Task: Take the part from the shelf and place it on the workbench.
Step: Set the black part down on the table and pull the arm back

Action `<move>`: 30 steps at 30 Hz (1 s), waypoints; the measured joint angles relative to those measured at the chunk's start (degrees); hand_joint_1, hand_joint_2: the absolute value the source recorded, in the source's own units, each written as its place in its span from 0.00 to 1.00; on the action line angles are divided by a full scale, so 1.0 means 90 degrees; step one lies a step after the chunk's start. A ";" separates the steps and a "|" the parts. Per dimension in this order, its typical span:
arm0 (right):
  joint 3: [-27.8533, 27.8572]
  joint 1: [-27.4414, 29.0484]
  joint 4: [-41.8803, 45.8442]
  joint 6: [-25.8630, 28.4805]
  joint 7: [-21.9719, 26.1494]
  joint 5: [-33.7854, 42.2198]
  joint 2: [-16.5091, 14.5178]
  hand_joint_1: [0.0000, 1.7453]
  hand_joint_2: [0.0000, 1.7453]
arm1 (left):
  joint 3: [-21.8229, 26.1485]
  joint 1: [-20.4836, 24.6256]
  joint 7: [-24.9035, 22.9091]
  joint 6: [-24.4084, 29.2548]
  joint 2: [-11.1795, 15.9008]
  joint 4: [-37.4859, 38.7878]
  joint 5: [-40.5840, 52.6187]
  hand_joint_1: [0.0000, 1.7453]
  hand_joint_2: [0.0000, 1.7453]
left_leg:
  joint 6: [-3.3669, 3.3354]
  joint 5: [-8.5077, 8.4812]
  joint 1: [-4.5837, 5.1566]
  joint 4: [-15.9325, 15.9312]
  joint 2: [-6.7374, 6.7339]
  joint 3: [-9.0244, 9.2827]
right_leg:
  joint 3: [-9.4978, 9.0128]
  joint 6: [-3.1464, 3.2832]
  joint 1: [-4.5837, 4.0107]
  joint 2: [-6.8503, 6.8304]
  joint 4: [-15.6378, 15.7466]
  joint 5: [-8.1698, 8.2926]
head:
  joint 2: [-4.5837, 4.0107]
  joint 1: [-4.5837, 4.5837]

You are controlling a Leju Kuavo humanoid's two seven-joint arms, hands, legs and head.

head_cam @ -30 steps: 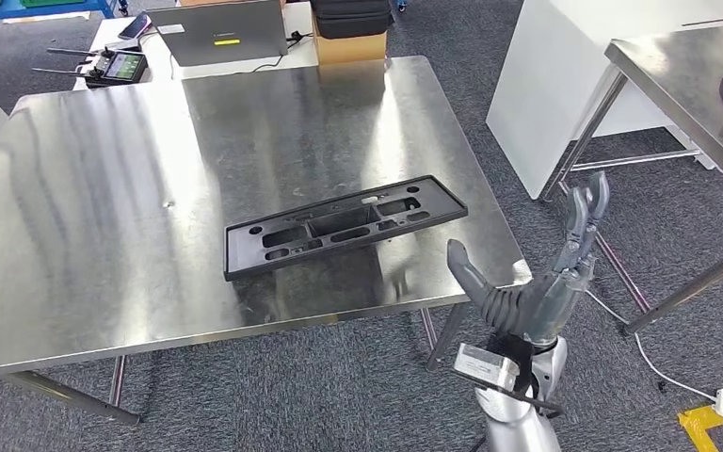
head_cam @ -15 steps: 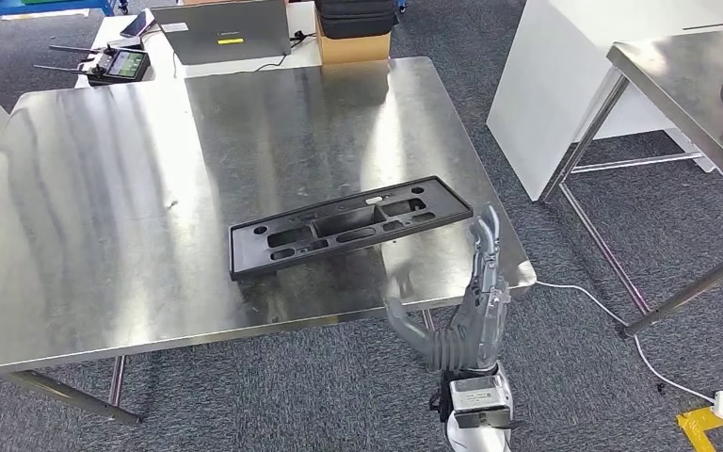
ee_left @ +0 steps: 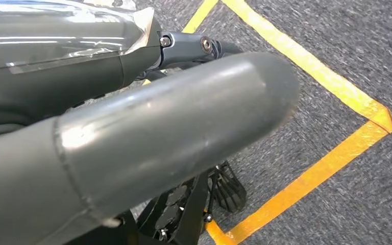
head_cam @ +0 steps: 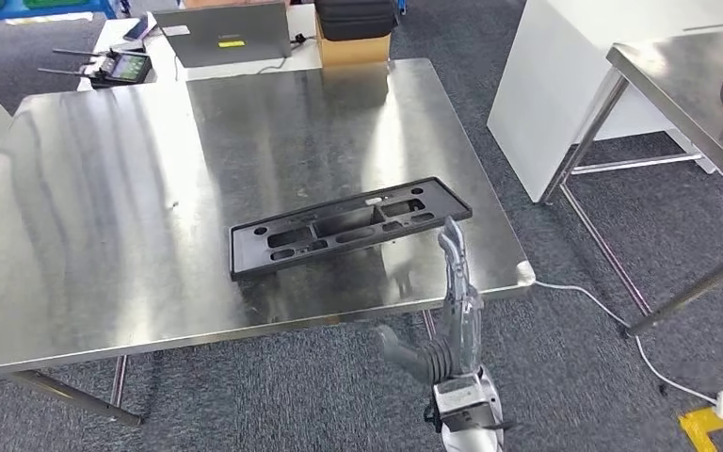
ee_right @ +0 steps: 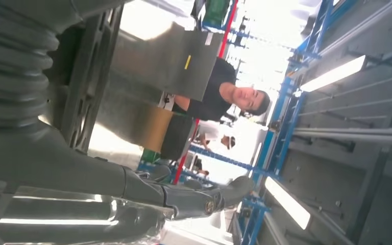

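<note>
Near the bench's front right corner the part lies flat, all of it on the steel. My right hand hangs at that front edge, fingers straight and spread, holding nothing. My left hand is open and empty. My fingertips point at the part's right end; I judge a careless swing could nudge it askew.
</note>
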State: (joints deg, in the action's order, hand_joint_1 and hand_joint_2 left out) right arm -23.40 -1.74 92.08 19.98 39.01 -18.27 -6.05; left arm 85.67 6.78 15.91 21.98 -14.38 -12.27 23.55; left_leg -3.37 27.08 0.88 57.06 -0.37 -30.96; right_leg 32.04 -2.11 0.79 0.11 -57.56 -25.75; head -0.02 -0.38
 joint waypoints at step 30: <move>0.0120 0.0075 -0.0401 0.0010 0.0057 0.0171 0.0039 0.00 0.00 | 0.0183 0.0036 0.0026 -0.0018 -0.0155 0.0006 -0.0297 0.00 0.00 | -0.0040 -0.0437 0.0064 -0.0039 -0.0020 -0.0392 | -0.0698 0.0118 -0.0158 -0.0005 0.0246 -0.0480 | 0.0000 -0.0027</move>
State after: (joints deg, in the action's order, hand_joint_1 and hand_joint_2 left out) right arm -22.33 -1.06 88.47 20.07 39.53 -16.73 -5.70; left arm 87.32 7.11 16.14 21.81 -15.77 -12.22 20.88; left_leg -3.73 23.14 1.46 56.71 -0.56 -34.49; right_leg 25.76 -1.05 -0.64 0.06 -55.34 -30.07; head -0.02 -0.62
